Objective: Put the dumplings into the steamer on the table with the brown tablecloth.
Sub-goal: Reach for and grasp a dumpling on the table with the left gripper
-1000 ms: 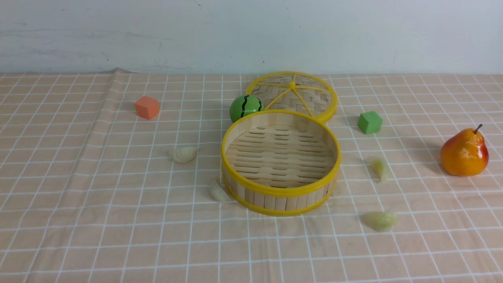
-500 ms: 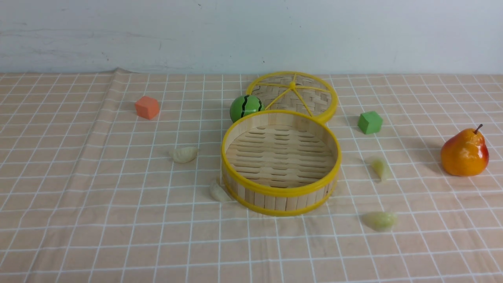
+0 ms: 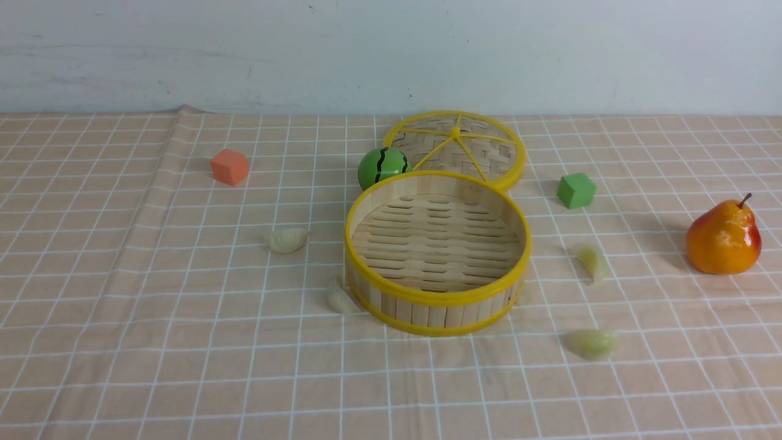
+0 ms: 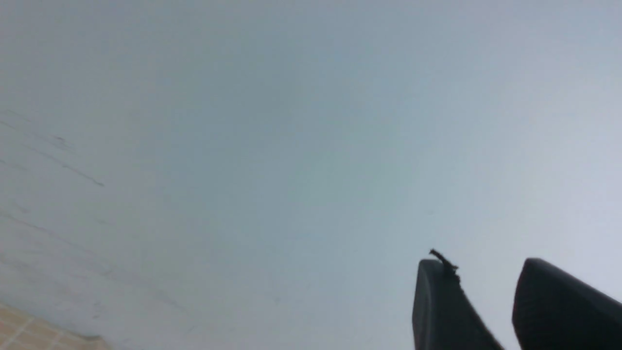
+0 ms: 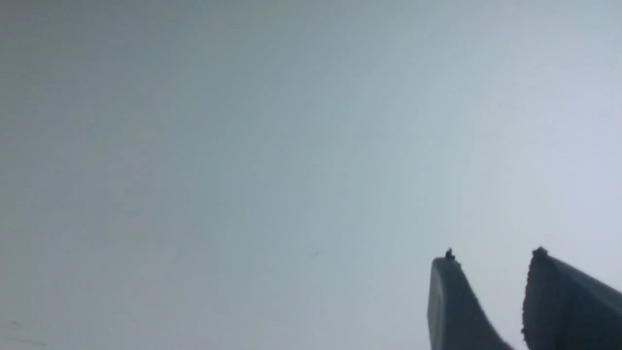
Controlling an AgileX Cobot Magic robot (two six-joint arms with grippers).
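The steamer (image 3: 437, 299), a round bamboo basket with yellow rims, stands empty in the middle of the table on the brown tablecloth (image 3: 183, 366). Several pale dumplings lie around it. One dumpling (image 3: 287, 239) is to its left and another (image 3: 338, 298) touches its front left wall. On the right lie a third (image 3: 593, 263) and a nearer one (image 3: 591, 343). Neither arm shows in the front view. My left gripper (image 4: 483, 265) and my right gripper (image 5: 491, 257) each face the pale wall, open, with nothing between the fingers.
Behind the steamer lies its flat woven lid (image 3: 455, 146), with a green striped ball (image 3: 382, 166) beside it. An orange cube (image 3: 230, 167) sits back left and a green cube (image 3: 575, 190) back right. A pear (image 3: 723, 238) stands far right. A pale wall (image 3: 391, 55) closes the back.
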